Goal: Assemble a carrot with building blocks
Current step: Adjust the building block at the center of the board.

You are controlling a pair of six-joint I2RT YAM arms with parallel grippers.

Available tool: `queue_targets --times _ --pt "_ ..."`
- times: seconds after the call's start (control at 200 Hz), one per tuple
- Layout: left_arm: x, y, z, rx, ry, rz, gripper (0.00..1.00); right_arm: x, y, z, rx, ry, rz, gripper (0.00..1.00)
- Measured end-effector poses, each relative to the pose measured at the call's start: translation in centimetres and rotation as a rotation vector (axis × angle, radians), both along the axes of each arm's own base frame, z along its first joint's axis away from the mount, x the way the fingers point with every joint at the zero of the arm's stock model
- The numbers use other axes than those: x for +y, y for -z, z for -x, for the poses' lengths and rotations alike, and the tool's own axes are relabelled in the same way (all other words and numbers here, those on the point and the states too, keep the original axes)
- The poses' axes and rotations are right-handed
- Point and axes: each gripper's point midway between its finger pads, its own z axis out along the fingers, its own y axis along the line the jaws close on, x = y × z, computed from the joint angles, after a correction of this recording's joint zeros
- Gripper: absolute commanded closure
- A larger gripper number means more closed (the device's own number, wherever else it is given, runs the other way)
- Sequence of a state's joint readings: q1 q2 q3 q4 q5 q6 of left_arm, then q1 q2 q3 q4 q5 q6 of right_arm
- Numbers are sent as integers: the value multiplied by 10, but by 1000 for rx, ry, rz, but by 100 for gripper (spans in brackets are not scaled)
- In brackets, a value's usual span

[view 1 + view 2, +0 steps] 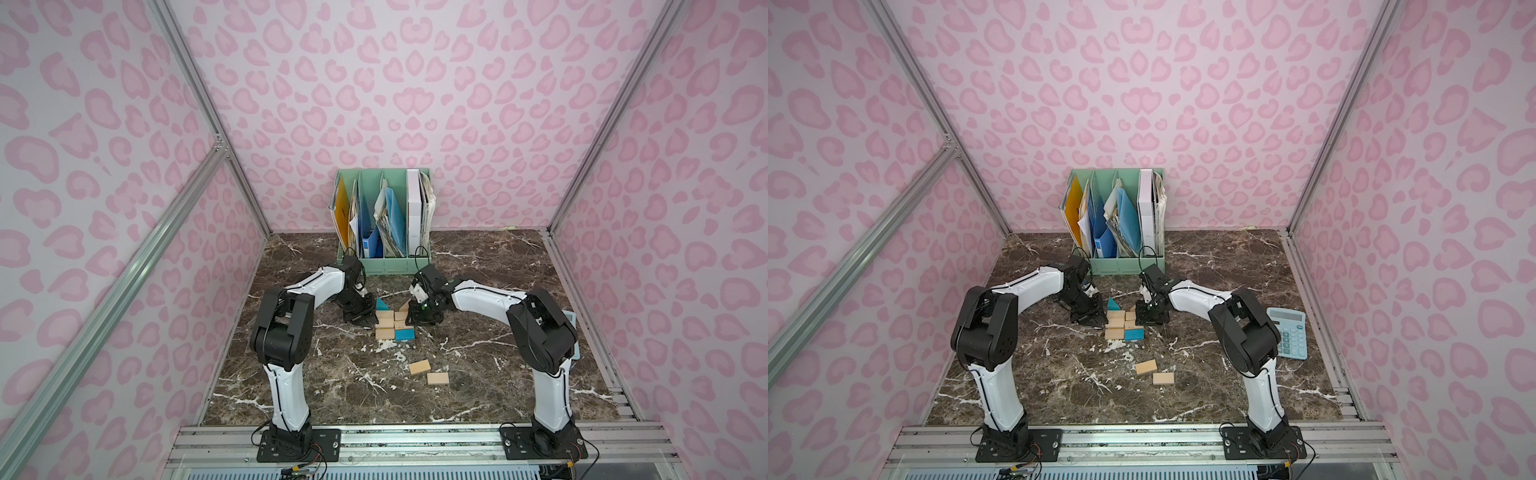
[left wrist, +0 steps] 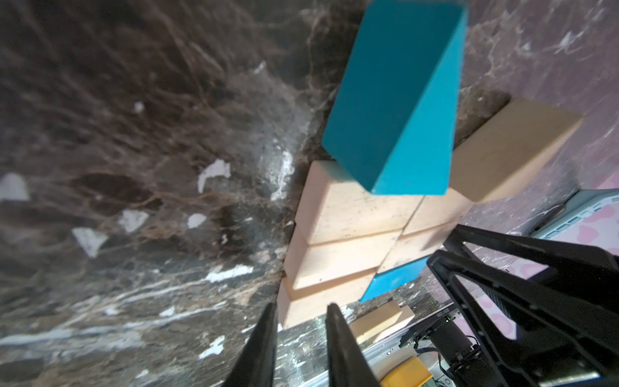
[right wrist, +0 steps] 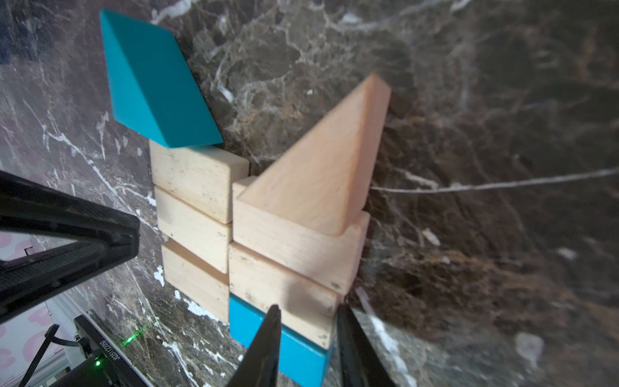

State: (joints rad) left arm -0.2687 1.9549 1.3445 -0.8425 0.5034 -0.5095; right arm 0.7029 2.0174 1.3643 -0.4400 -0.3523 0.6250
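Right wrist view: printed code (image 3: pixel 107 355) on the other arm's black housing, upside down; I cannot read it.
File organizer (image 1: pixel 384 266): mint green, at the back wall, holding yellow, blue and white folders and loose papers.
Calculator (image 1: pixel 1289 332): pale blue, at the tabletop's (image 1: pixel 353 395) right edge.
Carrot (image 1: pixel 392 322): flat between both arms; two columns of tan rectangles, teal rectangle (image 1: pixel 404 334) at the near end, teal triangle (image 1: pixel 381 303) and tan triangle (image 3: pixel 321 167) at the far end.
Loose tan blocks: two (image 1: pixel 419 367) (image 1: pixel 438 378), nearer the arm bases, well apart from the carrot.
Left jaws: narrow gap, I see nothing held; tips just beside the carrot's left side.
Right jaws: narrow gap, nothing held; tips by the teal rectangle.
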Motion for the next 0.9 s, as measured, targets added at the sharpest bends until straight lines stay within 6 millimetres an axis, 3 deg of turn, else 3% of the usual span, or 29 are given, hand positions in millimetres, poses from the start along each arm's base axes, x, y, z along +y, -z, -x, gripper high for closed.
queue_targets --times 0.175,0.365,0.5,0.595,0.715,0.8,0.9 --pt "1 -7 2 -13 0 3 73 -6 0 5 8 9 13 64" --pt "6 -31 13 -66 2 3 70 -20 -28 8 -52 31 27 49" --pt "10 -51 30 -104 4 9 68 -39 -47 21 -84 46 47 35" --pt "7 -59 48 -117 47 11 64 -52 -49 43 -84 34 69 22" --pt "-8 -61 88 -116 179 4 55 -68 -38 90 -42 -11 112 15" --pt "-13 -56 119 -103 246 -6 34 -77 -30 120 -12 -39 142 11" --pt "-7 -47 141 -86 231 -34 26 -86 -23 143 0 -51 188 1"
